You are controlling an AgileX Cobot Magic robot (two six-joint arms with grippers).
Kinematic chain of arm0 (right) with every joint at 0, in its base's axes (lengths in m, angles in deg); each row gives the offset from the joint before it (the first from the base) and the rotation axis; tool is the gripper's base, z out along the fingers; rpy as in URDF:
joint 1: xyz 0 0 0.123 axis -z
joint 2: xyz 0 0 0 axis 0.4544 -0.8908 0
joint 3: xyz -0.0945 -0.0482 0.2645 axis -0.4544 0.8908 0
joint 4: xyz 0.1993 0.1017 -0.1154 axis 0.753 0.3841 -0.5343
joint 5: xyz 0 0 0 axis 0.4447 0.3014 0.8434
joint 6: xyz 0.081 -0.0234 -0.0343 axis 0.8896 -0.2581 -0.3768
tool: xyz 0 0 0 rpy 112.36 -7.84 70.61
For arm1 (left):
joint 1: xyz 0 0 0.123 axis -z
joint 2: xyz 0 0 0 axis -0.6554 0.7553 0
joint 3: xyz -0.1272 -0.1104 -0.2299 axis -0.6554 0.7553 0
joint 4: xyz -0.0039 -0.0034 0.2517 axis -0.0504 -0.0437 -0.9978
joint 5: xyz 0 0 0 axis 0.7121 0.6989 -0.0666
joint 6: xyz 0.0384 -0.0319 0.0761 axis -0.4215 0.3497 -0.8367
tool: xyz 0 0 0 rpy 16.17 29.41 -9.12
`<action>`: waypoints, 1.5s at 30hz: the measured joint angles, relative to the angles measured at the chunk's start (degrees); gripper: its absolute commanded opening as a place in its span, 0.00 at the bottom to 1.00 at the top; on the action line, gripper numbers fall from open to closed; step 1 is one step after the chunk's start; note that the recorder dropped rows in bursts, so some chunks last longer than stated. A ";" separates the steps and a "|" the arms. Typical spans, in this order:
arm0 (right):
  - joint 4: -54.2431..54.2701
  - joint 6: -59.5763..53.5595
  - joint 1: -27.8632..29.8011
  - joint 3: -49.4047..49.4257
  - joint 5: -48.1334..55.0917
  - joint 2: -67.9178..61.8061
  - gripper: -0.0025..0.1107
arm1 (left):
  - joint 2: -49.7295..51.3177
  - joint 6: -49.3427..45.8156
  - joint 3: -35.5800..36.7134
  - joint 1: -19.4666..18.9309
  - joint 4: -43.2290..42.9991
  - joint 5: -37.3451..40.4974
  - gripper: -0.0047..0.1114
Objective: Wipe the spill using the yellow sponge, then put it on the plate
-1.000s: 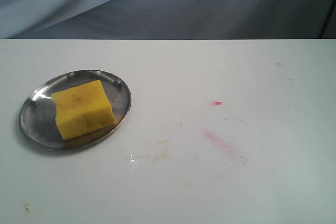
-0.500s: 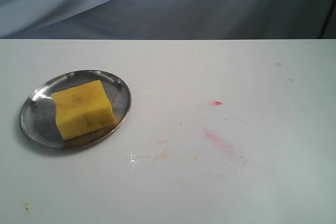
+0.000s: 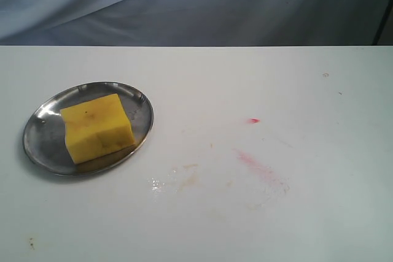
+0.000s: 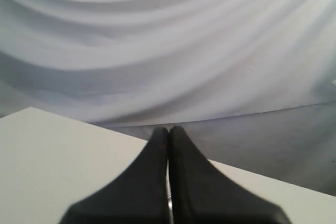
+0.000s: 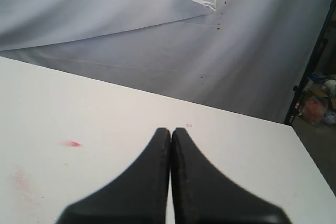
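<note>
The yellow sponge point(image 3: 97, 127) lies on the silver plate point(image 3: 46, 145) at the left of the white table. A faint tan-brown spill point(image 3: 187, 178) with small wet droplets marks the table to the right of the plate. Neither gripper appears in the exterior view. In the left wrist view my left gripper point(image 4: 168, 129) is shut with nothing between its black fingers, above a table edge and facing the cloth backdrop. My right gripper point(image 5: 170, 130) is shut and empty too, over bare table.
A pink-red smear point(image 3: 261, 167) and a red dot point(image 3: 253, 120) mark the table right of the spill; the dot point(image 5: 71, 143) also shows in the right wrist view. A grey cloth backdrop point(image 3: 196, 4) hangs behind the table. A dark speck point(image 3: 31, 243) sits near the front left.
</note>
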 measured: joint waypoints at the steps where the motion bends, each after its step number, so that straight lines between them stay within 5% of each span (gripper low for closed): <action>1: 0.00 0.00 0.00 0.00 0.00 0.00 0.02 | -0.75 0.00 0.27 0.00 0.00 -0.14 0.04; 20: 0.00 0.00 0.00 0.00 0.00 0.00 0.02 | -1.93 0.12 4.01 1.61 -10.21 -5.91 0.04; 32: 0.00 0.00 0.00 0.00 0.00 0.00 0.02 | -1.93 -0.25 4.01 1.61 -10.91 6.62 0.04; 45: 0.00 0.00 0.00 0.00 0.00 0.00 0.02 | -1.93 -0.50 4.01 1.61 -11.72 7.22 0.04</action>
